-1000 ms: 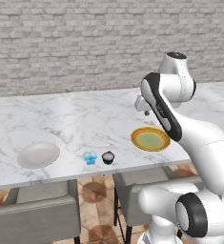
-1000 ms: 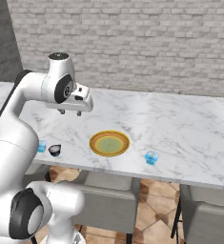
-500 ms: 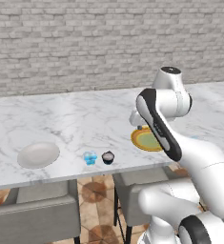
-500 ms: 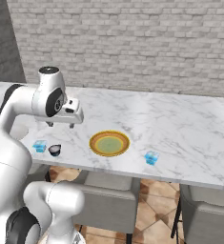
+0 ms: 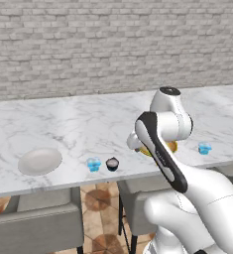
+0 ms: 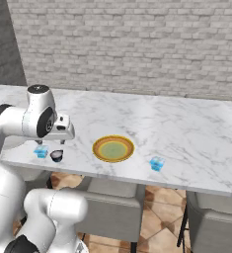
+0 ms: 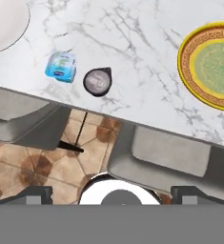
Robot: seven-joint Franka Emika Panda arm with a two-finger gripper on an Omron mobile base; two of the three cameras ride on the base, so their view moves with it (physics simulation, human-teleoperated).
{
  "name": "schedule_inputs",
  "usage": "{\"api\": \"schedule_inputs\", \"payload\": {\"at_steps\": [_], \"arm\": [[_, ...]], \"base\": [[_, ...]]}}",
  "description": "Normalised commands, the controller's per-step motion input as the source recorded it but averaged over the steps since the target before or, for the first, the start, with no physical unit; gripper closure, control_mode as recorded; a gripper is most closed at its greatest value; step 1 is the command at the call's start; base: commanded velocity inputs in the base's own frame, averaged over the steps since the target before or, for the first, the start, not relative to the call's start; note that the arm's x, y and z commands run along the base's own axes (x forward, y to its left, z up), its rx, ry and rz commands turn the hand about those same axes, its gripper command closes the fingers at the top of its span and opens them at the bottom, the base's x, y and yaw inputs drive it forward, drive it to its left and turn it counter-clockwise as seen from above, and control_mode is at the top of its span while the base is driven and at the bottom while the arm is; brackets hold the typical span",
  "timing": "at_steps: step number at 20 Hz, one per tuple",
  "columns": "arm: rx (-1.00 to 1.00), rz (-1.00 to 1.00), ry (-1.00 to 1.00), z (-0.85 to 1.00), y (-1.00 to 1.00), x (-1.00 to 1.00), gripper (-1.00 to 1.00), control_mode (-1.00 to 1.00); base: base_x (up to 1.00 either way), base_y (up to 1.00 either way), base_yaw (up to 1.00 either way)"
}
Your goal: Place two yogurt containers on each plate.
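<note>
**Inventory: marble counter, yogurt cups and plates**

1. Two-finger gripper, white arm w/ dark joints. Hangs above the counter's near edge, pointing down. Fingers spread about as wide as they go, nothing between them; only the dark tips show at the bottom corners of the hand view.
2. Light blue translucent yogurt cup w/ printed lid. Upright on the counter, up and left of the fingers in the hand view, close to the near edge. No contact w/ gripper.
3. Black yogurt cup w/ white top. Just beside item 2, on its plate-ward side, not touching it; roughly above the gap between the fingers in the hand view.
4. Second light blue translucent yogurt cup. Near edge of counter, well apart from the fingers, on the far side of the rimmed plate.
5. Round plate, yellow-orange patterned rim, green centre. Up and right of the fingers in the hand view. No cup on it.
6. Plain off-white round plate. Past item 2, away from the fingers; no cup on it.
7. White marble counter w/ grey veining. Carries all the above.
8. Grey upholstered chairs, tucked under the near edge, below the fingers.
</note>
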Motion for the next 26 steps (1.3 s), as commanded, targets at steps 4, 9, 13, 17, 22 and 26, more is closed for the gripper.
{"api": "schedule_inputs", "payload": {"at_steps": [4,9,13,17,22,26], "arm": [[0.00,0.15,0.00,-0.33,0.47,0.00,-1.00,-1.00],[0.00,0.19,0.00,-0.40,0.43,0.00,-1.00,-1.00],[-0.02,0.17,0.01,-0.30,0.18,0.04,-1.00,-1.00],[-0.03,0.14,0.00,-0.25,0.01,0.17,-1.00,-1.00],[-0.02,0.11,0.00,-0.17,0.00,0.35,-1.00,-1.00],[0.00,0.08,0.00,-0.13,0.00,0.42,-1.00,-1.00]], "base": [[0.00,0.00,0.00],[0.00,0.00,0.00],[0.00,0.00,0.00],[0.00,0.00,0.00],[0.00,0.00,0.00],[0.00,0.00,0.00]]}}
